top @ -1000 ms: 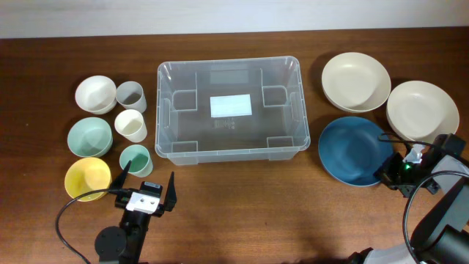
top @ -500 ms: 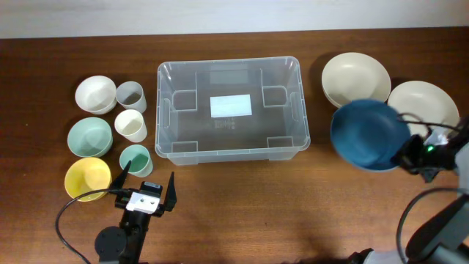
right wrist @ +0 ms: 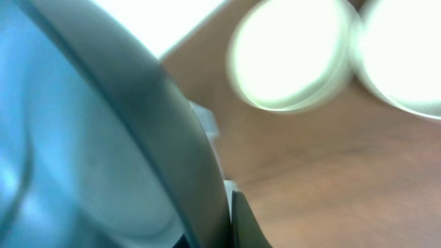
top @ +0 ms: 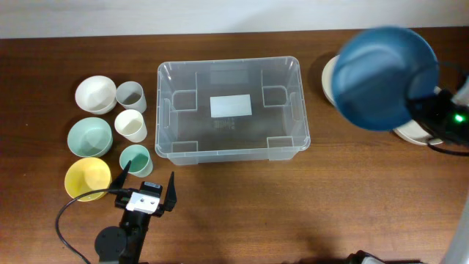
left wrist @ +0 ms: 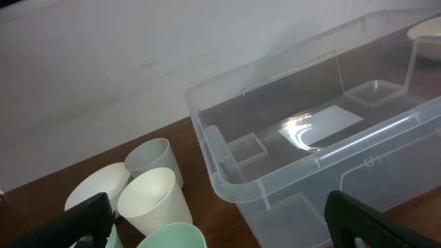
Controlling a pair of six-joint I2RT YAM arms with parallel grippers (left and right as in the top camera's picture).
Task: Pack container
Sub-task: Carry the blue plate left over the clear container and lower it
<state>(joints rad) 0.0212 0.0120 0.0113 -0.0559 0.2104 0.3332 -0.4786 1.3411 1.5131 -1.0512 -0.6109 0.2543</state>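
Left fingers over wooden table

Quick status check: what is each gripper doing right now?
Left gripper: open, holding nothing.
Right gripper: shut on the blue plate.

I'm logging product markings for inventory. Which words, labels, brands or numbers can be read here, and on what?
Nothing legible in any view.
white label on the floor of the large clear plastic rectangular container: appears blank; any print is too small to read.
faint moulded marks on the container's near wall, left wrist view: too blurred to read.
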